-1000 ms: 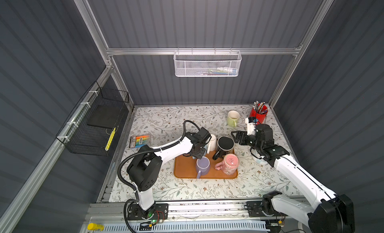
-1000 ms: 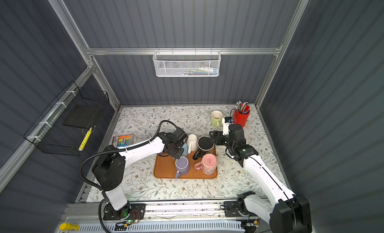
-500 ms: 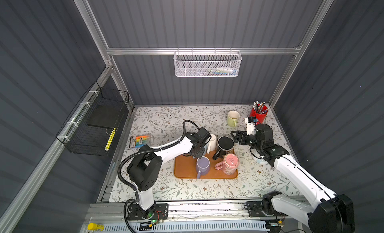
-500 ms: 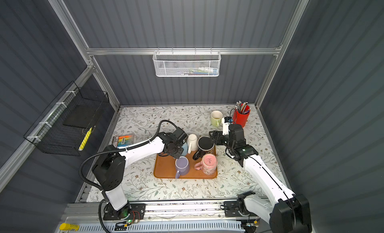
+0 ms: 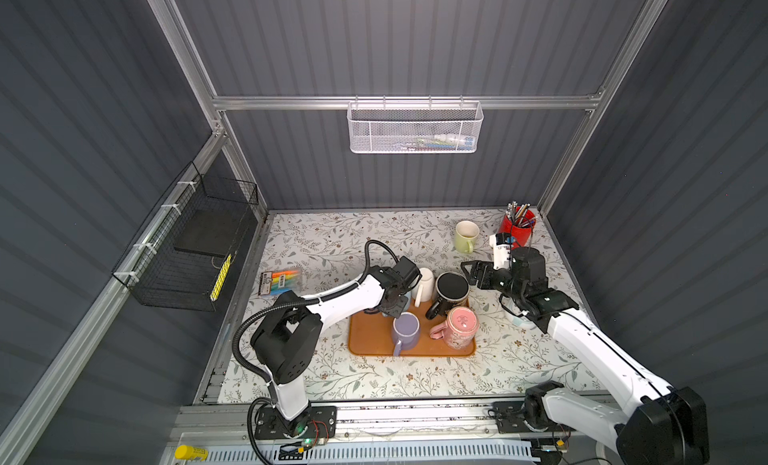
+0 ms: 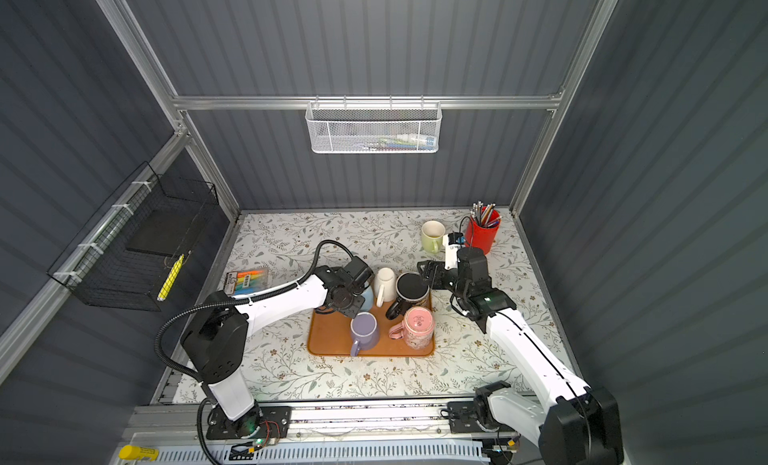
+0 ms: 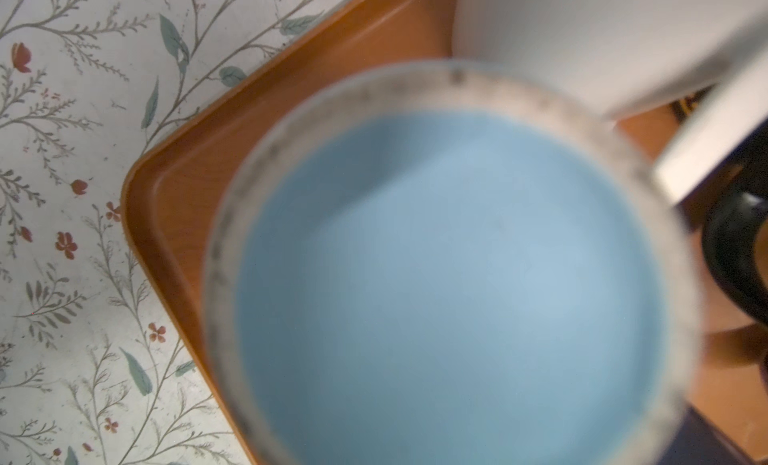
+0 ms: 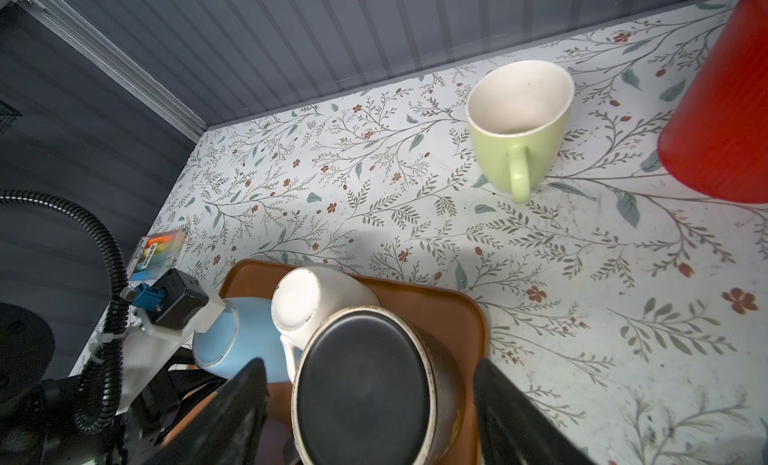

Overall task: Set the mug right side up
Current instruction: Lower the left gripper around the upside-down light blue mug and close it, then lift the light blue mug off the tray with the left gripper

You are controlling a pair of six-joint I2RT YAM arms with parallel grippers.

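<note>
Tray (image 5: 370,338), orange, is sitting mid-counter (image 5: 332,242) in both top views. The left gripper (image 5: 394,305) is reaching over its far left corner and covering the blue mug (image 6: 367,297), which is showing only as a sliver beneath it. The right gripper (image 5: 471,274) is hovering just beside the black mug (image 5: 452,285), which is standing base up on the tray. The white mug (image 5: 426,278) next to it is also standing base up. A green mug (image 5: 466,234) is standing upright on the counter, well apart.

Left wrist: the blue mug's base (image 7: 449,284) is filling the frame, blurred and hiding the jaws. The tray corner (image 7: 187,184) is lying under it.

Right wrist: the blue mug (image 8: 224,338) is tilting over the tray, base toward the left wrist. The left jaws are mostly hidden but appear to be clenching it. The right jaws are standing released, wide either side of the black mug (image 8: 365,396); I cannot tell whether they are touching it.
</note>
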